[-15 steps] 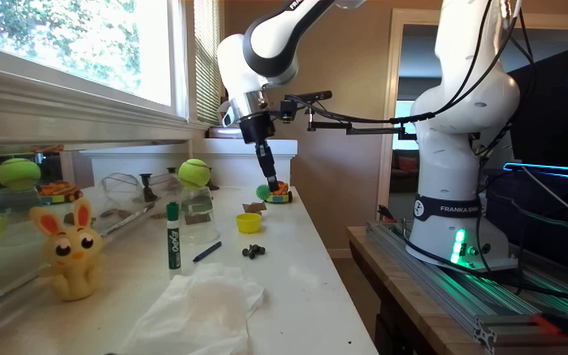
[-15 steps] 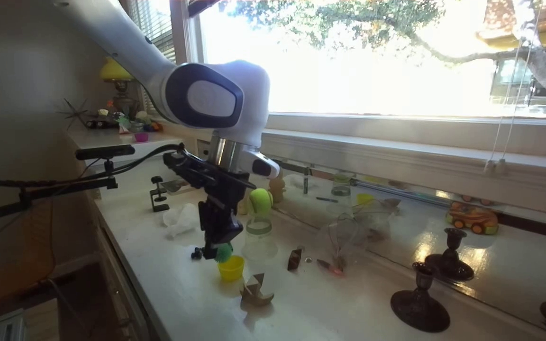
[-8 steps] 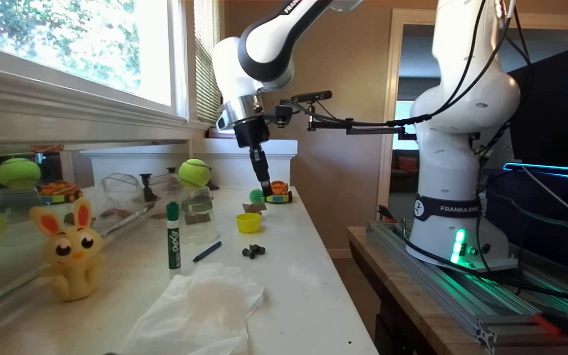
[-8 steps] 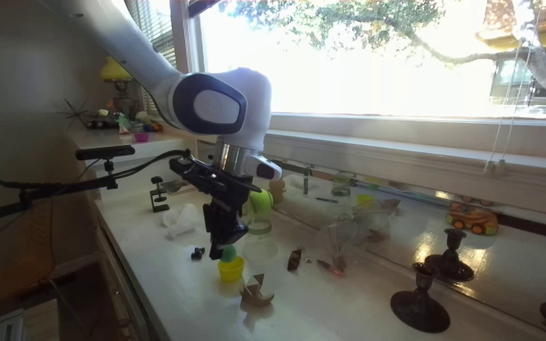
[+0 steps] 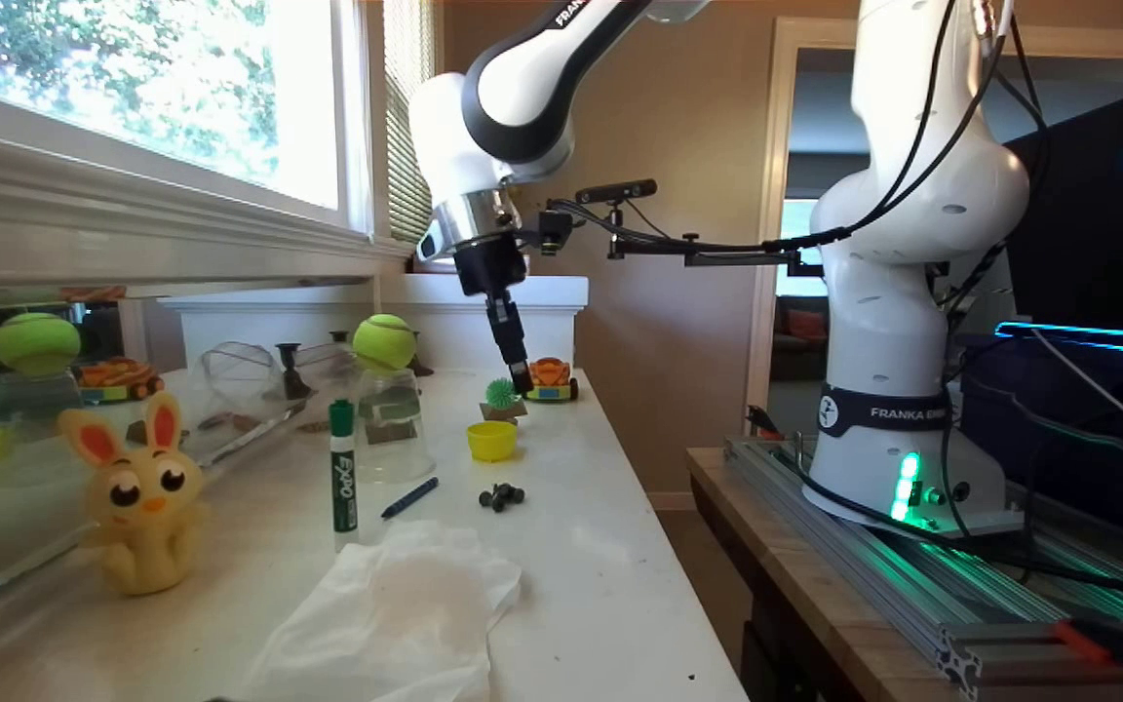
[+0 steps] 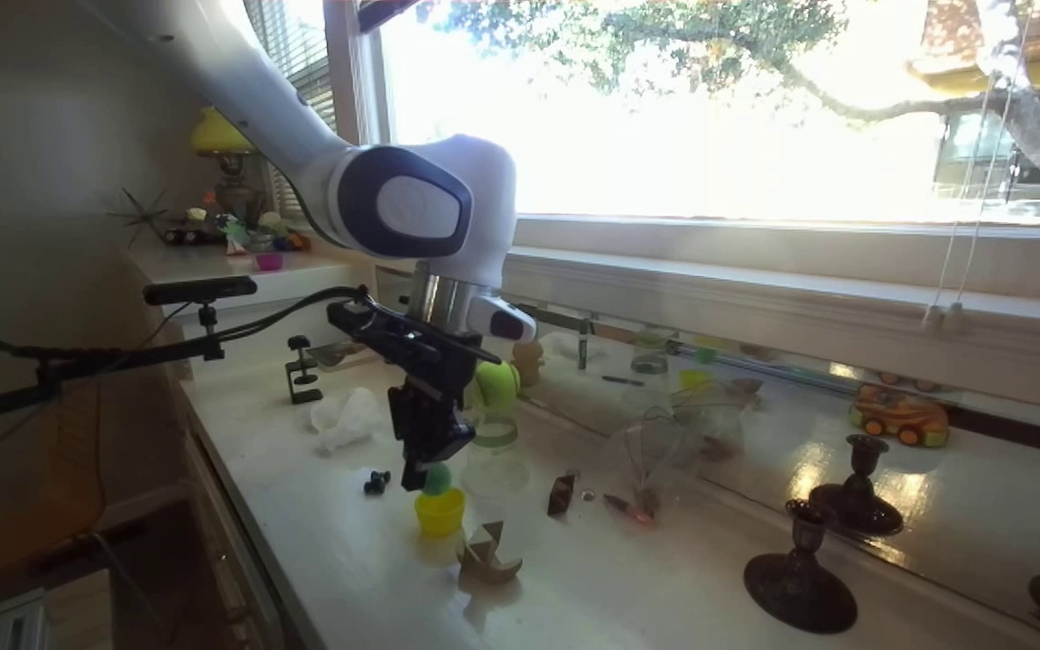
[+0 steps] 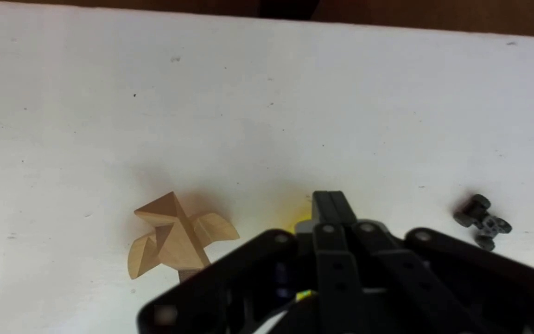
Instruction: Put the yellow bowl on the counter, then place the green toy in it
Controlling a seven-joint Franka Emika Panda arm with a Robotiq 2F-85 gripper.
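Clamped onto the spiky green ball with the Robotiq gripper, holding it in the air above the upright yellow bowl on the white counter. In an exterior view, hanging left of the fingertips.

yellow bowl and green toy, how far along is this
Looks done: the yellow bowl stands upright on the counter. Under way: the green toy hangs at the shut hand, apparently pinched, above the bowl in both exterior views. Left: probably lowering it in and opening the hand, since an exterior view shows a gap beneath the toy.
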